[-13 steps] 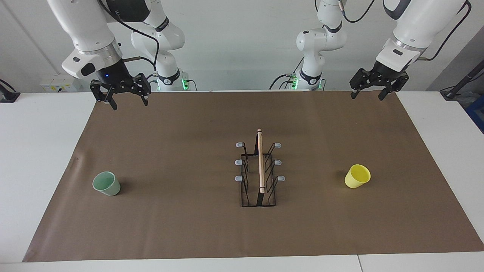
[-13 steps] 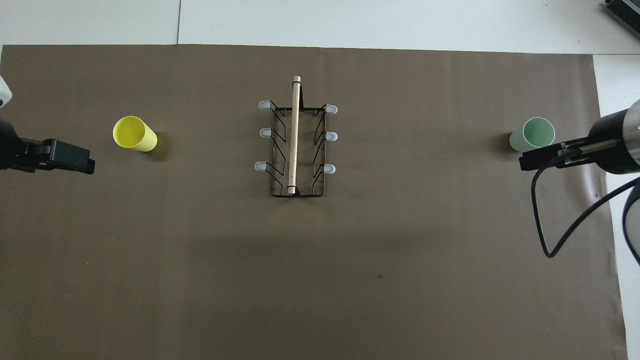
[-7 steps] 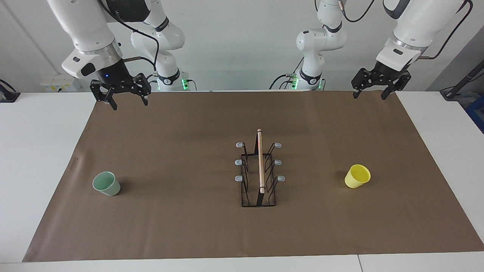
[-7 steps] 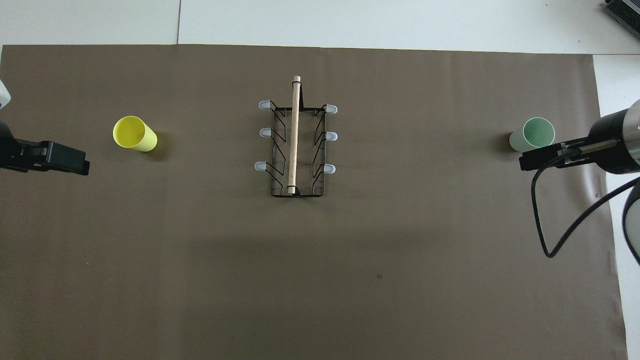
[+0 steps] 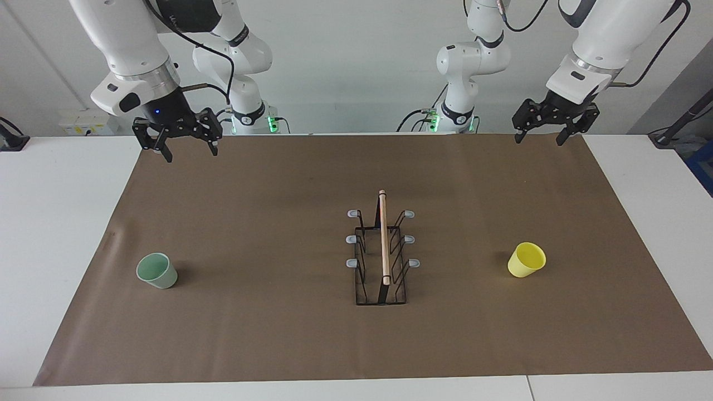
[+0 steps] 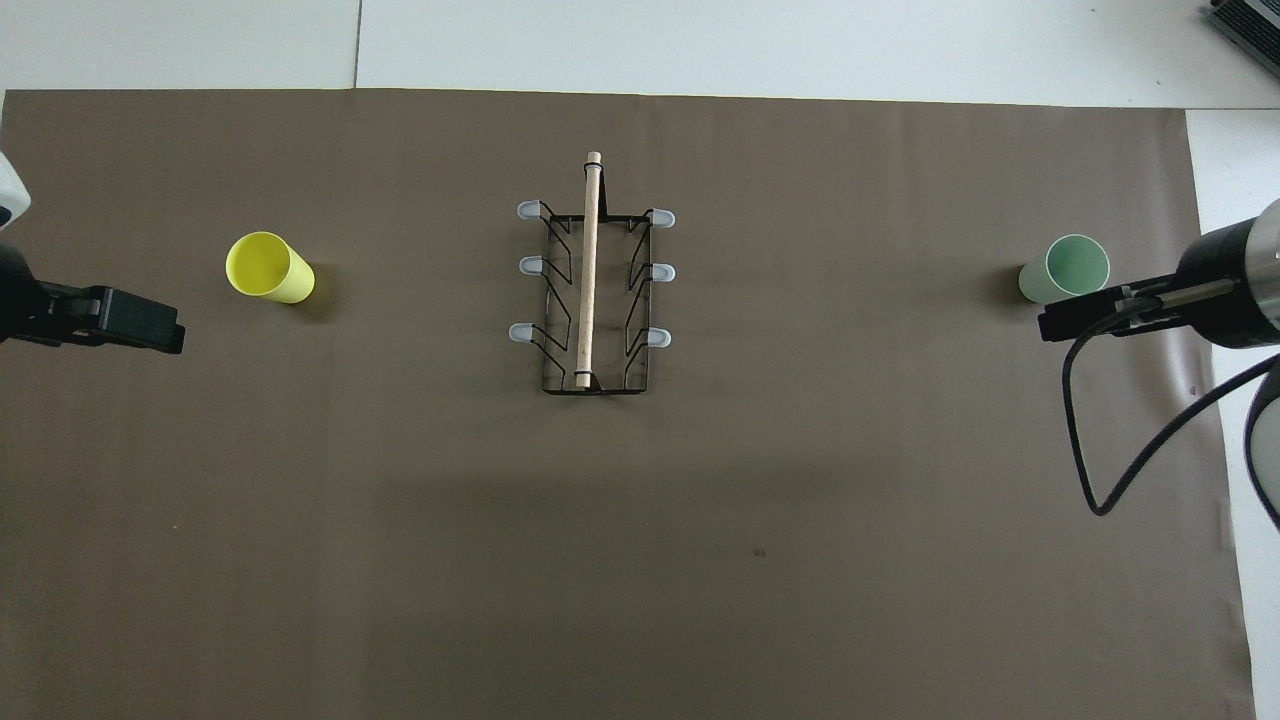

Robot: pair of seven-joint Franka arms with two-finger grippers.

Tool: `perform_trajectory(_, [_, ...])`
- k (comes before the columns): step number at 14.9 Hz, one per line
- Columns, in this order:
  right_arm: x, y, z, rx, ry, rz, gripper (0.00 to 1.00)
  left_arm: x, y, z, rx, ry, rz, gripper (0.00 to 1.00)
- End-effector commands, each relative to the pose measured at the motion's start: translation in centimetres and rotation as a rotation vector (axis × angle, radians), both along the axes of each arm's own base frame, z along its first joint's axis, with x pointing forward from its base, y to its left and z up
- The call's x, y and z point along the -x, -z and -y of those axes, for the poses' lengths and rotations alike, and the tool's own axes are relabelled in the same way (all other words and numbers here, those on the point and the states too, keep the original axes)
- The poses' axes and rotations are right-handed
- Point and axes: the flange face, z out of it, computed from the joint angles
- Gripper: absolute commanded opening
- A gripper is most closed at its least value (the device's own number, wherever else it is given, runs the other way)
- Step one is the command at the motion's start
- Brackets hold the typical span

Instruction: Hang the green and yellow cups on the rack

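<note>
A black wire rack [image 5: 381, 259] stands mid-table on a brown mat [image 5: 278, 334], its light wooden rod [image 5: 383, 236] running lengthwise away from the robots, with three grey-tipped prongs sticking out on each side. The mint green cup [image 5: 157, 270] stands upright, mouth up, toward the right arm's end; the yellow cup [image 5: 526, 259] stands upright toward the left arm's end. Both cups are well apart from the rack. The right gripper [image 5: 189, 147] and the left gripper [image 5: 539, 136] hang in the air over the mat's edge nearest the robots, fingers spread wide, holding nothing. From overhead, both grippers are cut off at the frame's sides.
</note>
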Motion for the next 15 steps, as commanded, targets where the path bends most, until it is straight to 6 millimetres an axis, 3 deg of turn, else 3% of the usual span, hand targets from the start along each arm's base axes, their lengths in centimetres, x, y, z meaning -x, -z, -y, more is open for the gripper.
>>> perform_trajectory(1, [-0.5,0.4,0.3,0.013,0.022,-0.005,1.00,1.0,0.0,-2.2,0.029,-0.040,-0.018,1.00])
perform_trajectory(3, [-0.5,0.4,0.3,0.013,0.021,-0.002,1.00,0.2,0.9,-4.3,0.051,-0.089,-0.045,1.00])
perform_trajectory(5, [-0.7,0.6,0.3,0.013,0.015,0.007,1.00,-2.4,3.6,-6.6,0.051,-0.130,-0.090,1.00])
perform_trajectory(9, [-1.6,1.9,0.4,0.016,0.015,0.044,1.00,-10.2,7.4,-12.5,0.032,-0.290,-0.155,1.00])
perform_trajectory(11, [-2.1,2.2,0.8,0.074,-0.007,0.097,1.00,-11.7,10.7,-15.7,0.038,-0.371,-0.187,1.00])
perform_trajectory(12, [-1.7,3.2,1.2,0.077,-0.014,0.079,1.00,-12.8,12.9,-16.8,0.036,-0.422,-0.208,1.00])
perform_trajectory(15, [-1.3,3.2,0.9,0.093,-0.076,0.079,1.00,-15.9,18.3,-20.0,0.073,-0.568,-0.245,1.00])
